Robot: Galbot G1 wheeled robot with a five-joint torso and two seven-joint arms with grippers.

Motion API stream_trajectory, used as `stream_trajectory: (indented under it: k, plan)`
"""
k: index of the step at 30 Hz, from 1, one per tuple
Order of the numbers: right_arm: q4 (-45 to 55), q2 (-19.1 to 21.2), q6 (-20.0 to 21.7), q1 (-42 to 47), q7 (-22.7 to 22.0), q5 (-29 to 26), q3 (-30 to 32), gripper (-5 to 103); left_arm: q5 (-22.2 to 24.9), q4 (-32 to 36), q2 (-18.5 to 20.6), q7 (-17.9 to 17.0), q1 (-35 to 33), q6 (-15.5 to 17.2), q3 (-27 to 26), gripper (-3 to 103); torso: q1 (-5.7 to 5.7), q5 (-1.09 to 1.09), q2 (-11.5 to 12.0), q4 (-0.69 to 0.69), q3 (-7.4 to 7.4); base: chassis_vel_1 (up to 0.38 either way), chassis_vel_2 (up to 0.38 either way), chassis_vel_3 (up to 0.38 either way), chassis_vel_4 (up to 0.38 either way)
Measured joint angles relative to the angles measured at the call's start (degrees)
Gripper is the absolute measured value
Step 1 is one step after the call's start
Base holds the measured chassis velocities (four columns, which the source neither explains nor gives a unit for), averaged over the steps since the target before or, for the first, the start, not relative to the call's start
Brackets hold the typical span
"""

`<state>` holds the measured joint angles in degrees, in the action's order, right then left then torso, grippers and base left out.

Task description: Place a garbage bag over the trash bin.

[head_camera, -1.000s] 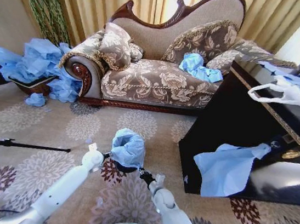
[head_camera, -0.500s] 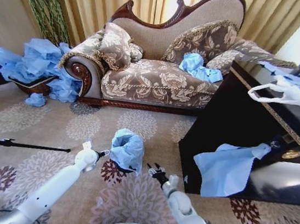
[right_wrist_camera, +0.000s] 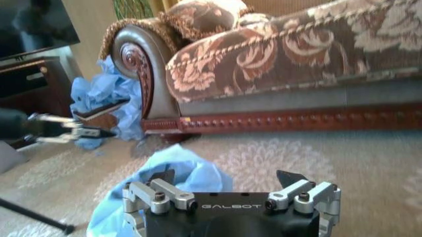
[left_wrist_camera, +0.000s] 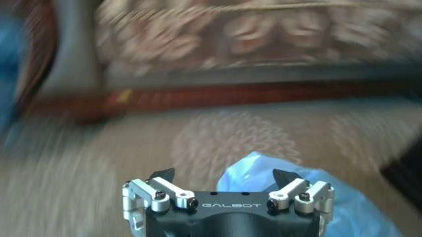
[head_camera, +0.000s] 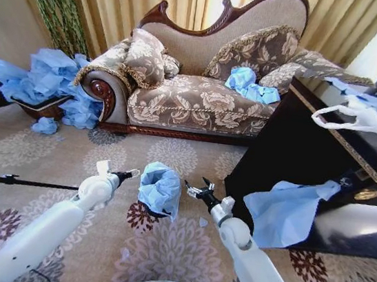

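My left end effector point(head_camera: 131, 173) hung at about nine o'clock of the trash bin point(head_camera: 154, 211), fingers parted and holding nothing, just clear of the film. The garbage bag point(head_camera: 160, 187) sat draped over that bin on the carpet point(head_camera: 60, 214), black showing only at the base. At three o'clock my right end effector point(head_camera: 193, 188) was spread wide, empty, probably not touching the bag.
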<state>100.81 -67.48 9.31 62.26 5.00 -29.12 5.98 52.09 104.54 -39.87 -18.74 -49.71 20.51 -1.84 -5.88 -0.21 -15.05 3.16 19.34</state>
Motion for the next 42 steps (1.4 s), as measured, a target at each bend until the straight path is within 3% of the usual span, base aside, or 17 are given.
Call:
stream_trajectory:
  k: [1,2,5,9,17,19,23,26,29,33,36,42]
  plan:
    - [0.30,-0.06,-0.04,0.80,0.08,0.12,0.22,100,-3.41,-1.62,0.75,2.74,1.87,-1.96,2.43,100,0.00,0.01,0.00,0.02,0.00,0.000,0.000,0.000,0.000]
    - [0.30,-0.06,-0.04,0.80,0.08,0.12,0.22,100,-3.41,-1.62,0.75,2.74,1.87,-1.96,2.43,100,0.00,0.01,0.00,0.02,0.00,0.000,0.000,0.000,0.000]
    - [1.18,-0.34,-0.13,2.77,0.27,0.29,0.73,100,-17.75,-10.40,0.89,12.18,8.02,-9.90,9.31,98,0.00,0.00,0.00,0.05,0.00,0.000,0.000,0.000,0.000]
    - [1.12,-0.45,-0.44,2.82,0.42,0.24,0.58,100,-21.00,-14.69,-0.37,14.18,10.13,-11.96,12.63,96,0.00,0.02,0.00,-0.03,0.00,0.000,0.000,0.000,0.000]
    - [0.71,-0.29,-0.71,3.72,0.38,0.04,1.05,100,-26.91,-19.76,-3.13,15.61,13.15,-15.84,18.91,86,0.00,0.01,0.00,0.02,0.00,0.000,0.000,0.000,0.000]
    - [0.28,-0.65,-0.97,4.09,0.43,0.02,1.34,100,-32.19,-25.08,-6.31,15.61,16.32,-17.89,22.30,87,0.00,0.03,0.00,0.01,0.00,0.000,0.000,0.000,0.000]
    - [0.20,-0.60,-1.11,4.38,0.33,0.02,1.54,100,-34.80,-28.42,-8.21,15.28,17.65,-18.76,23.16,95,0.00,0.01,0.00,0.01,0.00,0.000,0.000,0.000,0.000]
    - [0.17,-0.55,-1.18,4.73,0.30,0.01,1.64,100,-35.97,-29.90,-9.09,15.27,18.07,-19.78,23.14,92,0.00,0.02,0.00,0.01,0.00,0.000,0.000,0.000,0.000]
    - [0.12,-0.54,-1.26,5.41,0.37,0.08,1.57,100,-35.01,-30.06,-9.38,15.68,18.13,-20.72,22.31,77,0.00,0.03,0.00,0.01,0.00,0.000,0.000,0.000,0.000]
    - [0.06,-0.56,-1.28,5.66,0.54,0.20,1.18,100,-33.56,-29.70,-9.38,15.75,18.13,-20.33,21.73,66,0.00,0.01,0.00,0.01,0.00,0.000,0.000,0.000,0.000]
    - [-0.06,-0.64,-1.38,5.58,0.84,0.31,0.74,100,-32.09,-30.61,-9.70,15.98,18.31,-20.96,20.78,50,0.00,0.01,0.00,0.00,0.00,0.000,0.000,0.000,0.000]
    - [-0.09,-0.49,-1.38,5.39,0.91,0.40,0.24,100,-31.19,-30.37,-9.63,16.87,18.24,-21.01,19.59,33,0.00,0.01,0.00,0.01,0.00,0.000,0.000,0.000,0.000]
